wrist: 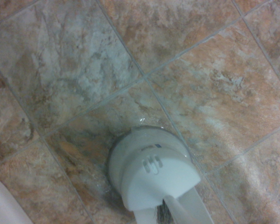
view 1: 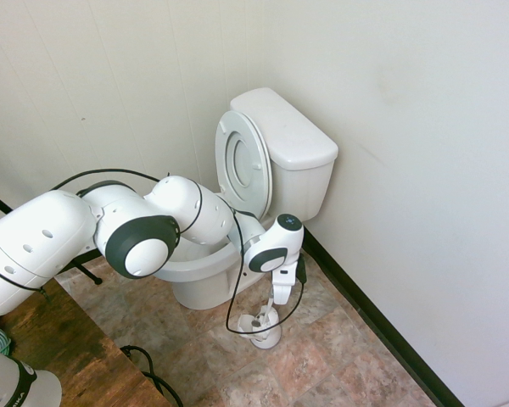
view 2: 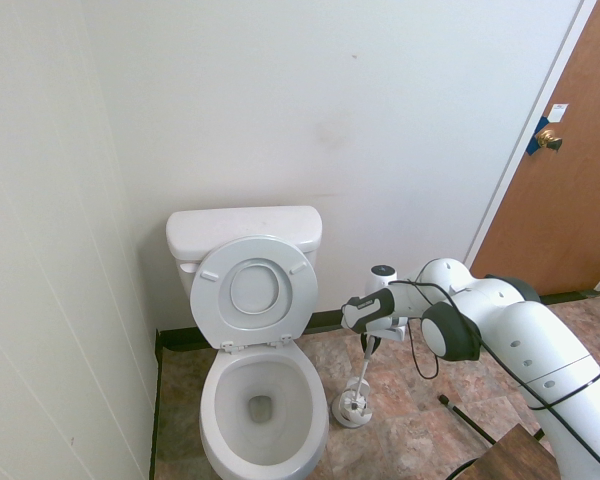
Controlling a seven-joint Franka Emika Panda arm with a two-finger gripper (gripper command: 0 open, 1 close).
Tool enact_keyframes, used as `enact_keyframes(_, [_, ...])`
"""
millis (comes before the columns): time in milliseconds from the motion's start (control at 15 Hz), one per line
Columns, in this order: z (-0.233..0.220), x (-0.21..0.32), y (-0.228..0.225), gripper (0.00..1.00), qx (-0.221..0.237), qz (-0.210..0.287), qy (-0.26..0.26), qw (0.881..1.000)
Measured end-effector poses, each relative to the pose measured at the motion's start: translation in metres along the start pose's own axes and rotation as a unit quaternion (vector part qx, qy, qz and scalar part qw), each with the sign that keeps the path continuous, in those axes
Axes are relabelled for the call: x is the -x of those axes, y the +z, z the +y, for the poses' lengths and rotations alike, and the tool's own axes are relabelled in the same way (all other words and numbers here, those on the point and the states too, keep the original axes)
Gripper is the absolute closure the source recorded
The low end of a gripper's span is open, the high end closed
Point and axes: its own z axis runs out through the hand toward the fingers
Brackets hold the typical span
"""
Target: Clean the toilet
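Observation:
The white toilet [view 1: 290,144] stands in the corner with its seat and lid raised against the tank, and its bowl [view 2: 261,404] is open. Beside the bowl, on the tiled floor, sits a small white brush holder [view 1: 265,329] [view 2: 353,407]. The slim toilet brush [view 2: 364,368] stands in it, tilted. My gripper [view 1: 282,292] [view 2: 370,338] hangs just above the holder, shut on the top of the brush handle. The wrist view looks straight down on the holder [wrist: 149,170], with the brush handle [wrist: 189,210] rising from the bottom edge.
The walls meet behind the toilet, with a black baseboard [view 1: 382,326] along the floor. A brown door [view 2: 560,190] is at the right. A wooden surface [view 1: 64,356] lies near the arm's base. Open tiled floor [view 1: 322,356] surrounds the holder.

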Motion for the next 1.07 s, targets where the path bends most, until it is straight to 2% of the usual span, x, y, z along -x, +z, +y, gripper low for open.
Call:
enact_keyframes(600, [0.079, 0.018, -0.008, 1.00, -0.053, 0.003, -0.019, 0.998])
enact_keyframes(867, [0.087, 0.014, -0.064, 1.00, -0.067, 0.002, -0.024, 0.997])
enact_keyframes(1067, [0.110, 0.006, -0.120, 1.00, -0.075, 0.007, -0.036, 0.996])
